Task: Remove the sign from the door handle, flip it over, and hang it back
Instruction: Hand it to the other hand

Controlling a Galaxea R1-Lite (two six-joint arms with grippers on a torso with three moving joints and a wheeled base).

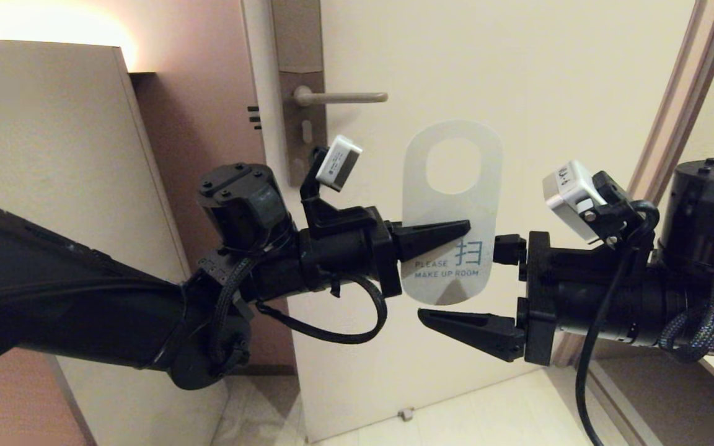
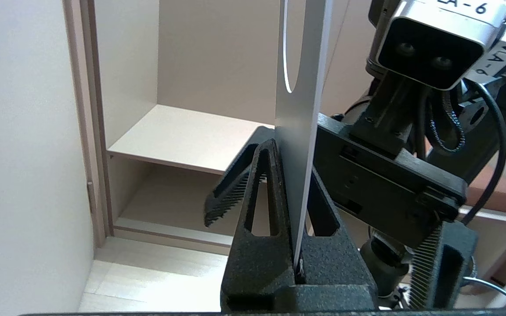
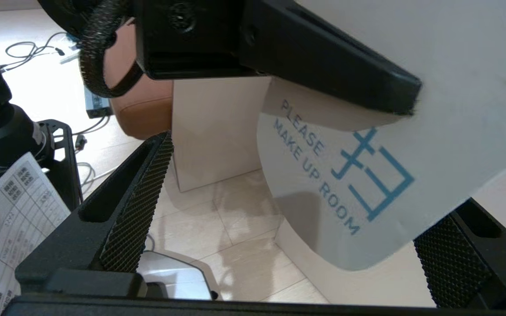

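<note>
The pale sign (image 1: 450,204) reads "PLEASE MAKE UP ROOM". It is off the door handle (image 1: 338,97) and held upright in the air, below and right of the handle. My left gripper (image 1: 462,228) is shut on the sign's lower half, just above the print. In the left wrist view the sign (image 2: 299,87) stands edge-on between the shut fingers (image 2: 262,184). My right gripper (image 1: 437,282) is open around the sign's bottom edge without touching it. In the right wrist view the sign (image 3: 367,210) hangs between its spread fingers (image 3: 139,197).
The cream door (image 1: 549,74) stands behind the sign, with its lock plate (image 1: 298,124) at the handle. A tall beige cabinet (image 1: 53,155) is at the left. The door frame (image 1: 679,93) runs up the right side. A door stop (image 1: 405,414) sits on the floor.
</note>
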